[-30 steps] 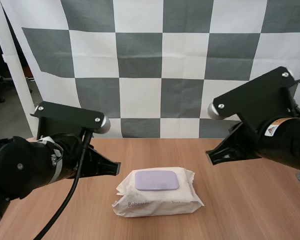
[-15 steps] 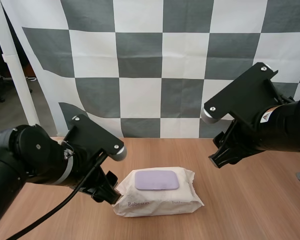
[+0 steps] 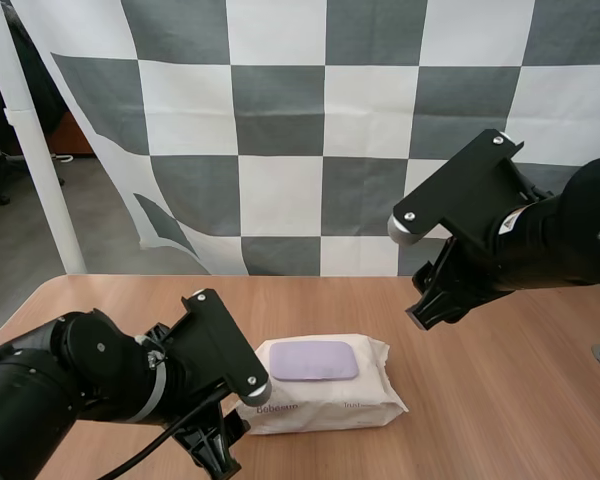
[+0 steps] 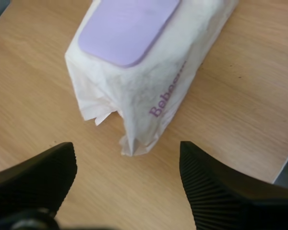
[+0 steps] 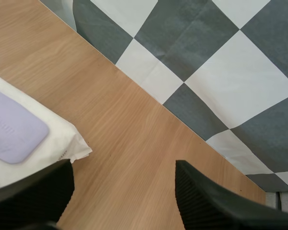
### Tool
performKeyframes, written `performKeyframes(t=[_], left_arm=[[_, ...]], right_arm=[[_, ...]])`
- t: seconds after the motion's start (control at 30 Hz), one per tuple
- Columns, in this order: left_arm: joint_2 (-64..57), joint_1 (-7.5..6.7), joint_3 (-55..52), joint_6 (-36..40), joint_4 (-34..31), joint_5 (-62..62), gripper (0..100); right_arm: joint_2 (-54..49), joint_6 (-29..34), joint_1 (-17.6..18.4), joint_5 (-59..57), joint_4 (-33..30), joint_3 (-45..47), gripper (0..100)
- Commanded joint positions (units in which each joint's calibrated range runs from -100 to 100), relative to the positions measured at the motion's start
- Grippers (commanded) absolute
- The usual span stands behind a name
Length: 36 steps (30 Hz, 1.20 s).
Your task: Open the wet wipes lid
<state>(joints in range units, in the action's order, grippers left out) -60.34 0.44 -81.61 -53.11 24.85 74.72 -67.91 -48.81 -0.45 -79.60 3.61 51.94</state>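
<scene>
**High view.** The pack [image 3: 320,395] lies flat near the middle of the tabletop [image 3: 500,400]. Its lilac lid [image 3: 313,360] faces up and sits flush, so it is shut. The left claw [image 3: 218,452] is low, just beside the pack's left end. The right claw [image 3: 427,305] hangs above the tabletop, to the right of the pack and well apart from it.

**Left wrist view.** The left claw [image 4: 127,148] has its fingers [image 4: 206,187] standing apart, ribbed faces inward, with nothing between them. The pack's crimped end seam lies just ahead of the gap. This low, end-on position probably serves to brace the soft pack. An unbraced pack is likely to slide or lift when the lid is pulled.

**Right wrist view.** The right claw [image 5: 124,167] is also spread and empty. It is over bare tabletop beside the pack's right end, with the lid near one finger. The height probably leaves a clear descent onto the lid's edge.

**Status.** Judged from the above, the task is at the approach stage. Neither claw touches the lid, and the lid has not yet been opened.
</scene>
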Motion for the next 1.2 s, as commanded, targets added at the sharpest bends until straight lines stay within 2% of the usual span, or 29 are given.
performKeyframes(t=[0.0, 0.13, 0.27, 0.47, 0.6, 0.8, 0.83, 0.9, 1.0, 1.03, 1.17], left_arm=[[1.2, -0.02, -0.9, -6.5, 3.5, -5.0, 100], [6.7, -0.02, -3.7, -12.6, 9.1, -12.7, 100], [15.5, -0.02, -5.2, -20.7, 19.0, -19.6, 100], [27.2, -0.02, -5.2, -33.2, 33.8, -22.6, 100], [34.0, -0.02, -5.2, -39.9, 40.4, -22.9, 100], [40.9, -0.02, -3.8, -40.2, 42.5, -17.8, 99], [41.6, -0.02, -3.3, -40.2, 42.8, -16.6, 91], [42.5, -0.02, -2.3, -40.2, 43.7, -14.6, 64], [42.7, -0.02, -1.5, -40.2, 43.9, -13.6, 8], [42.7, -0.02, -1.3, -40.2, 43.9, -13.0, 0], [42.7, -0.02, -1.0, -40.2, 43.9, -11.3, 0]], right_arm=[[0.1, 0.0, 0.0, 0.4, 0.1, -0.1, 100], [0.3, -0.2, 0.0, 1.0, 0.1, -0.1, 100], [0.3, -0.8, 0.0, 1.0, 0.3, -0.1, 100], [0.3, -0.8, 0.0, 1.0, 0.3, -0.1, 100], [0.3, -0.8, 0.0, 1.0, 0.3, -0.1, 100], [0.3, -0.8, 0.0, 1.0, 1.7, -0.1, 100], [0.3, -0.8, 0.0, 0.8, 1.8, -0.1, 100], [0.3, -0.8, 0.0, 0.2, 2.2, -0.1, 100], [0.3, -0.8, 0.0, -1.3, 2.6, -0.1, 100], [0.3, -0.8, 0.0, -1.9, 3.1, -0.1, 100], [0.3, -4.2, 0.0, -6.4, 7.9, -0.1, 100]])
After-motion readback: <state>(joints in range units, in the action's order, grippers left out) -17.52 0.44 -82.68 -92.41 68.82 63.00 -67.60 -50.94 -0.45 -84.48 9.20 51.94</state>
